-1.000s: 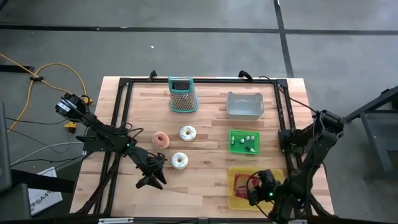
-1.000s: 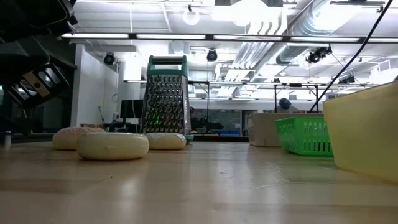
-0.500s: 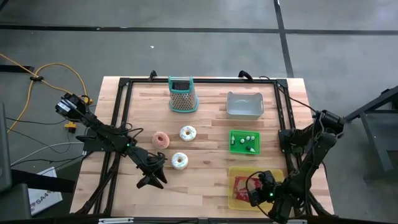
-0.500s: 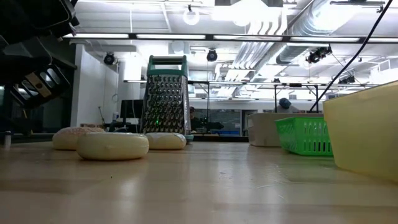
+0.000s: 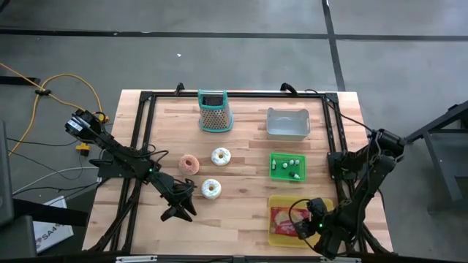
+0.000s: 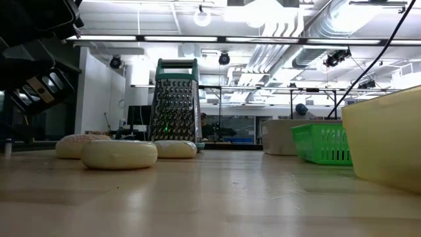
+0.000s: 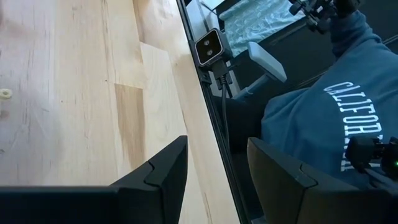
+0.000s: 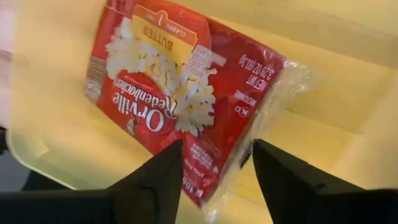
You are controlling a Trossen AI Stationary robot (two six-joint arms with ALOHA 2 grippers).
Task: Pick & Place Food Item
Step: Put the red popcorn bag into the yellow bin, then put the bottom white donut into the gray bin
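Here, right gripper [image 8: 216,177] spread open just above a red popcorn packet [image 8: 180,93], no finger touching it. Packet lying flat inside the yellow bin [image 5: 278,234] at the table's five o'clock corner. Left gripper [image 5: 180,207] parked open near seven o'clock, just beside a white donut [image 5: 210,189]. Farther up, toward twelve, a box grater [image 5: 214,111].

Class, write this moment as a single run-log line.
right gripper: open over popcorn bag | bag: lying in yellow bin | left gripper: open, idle
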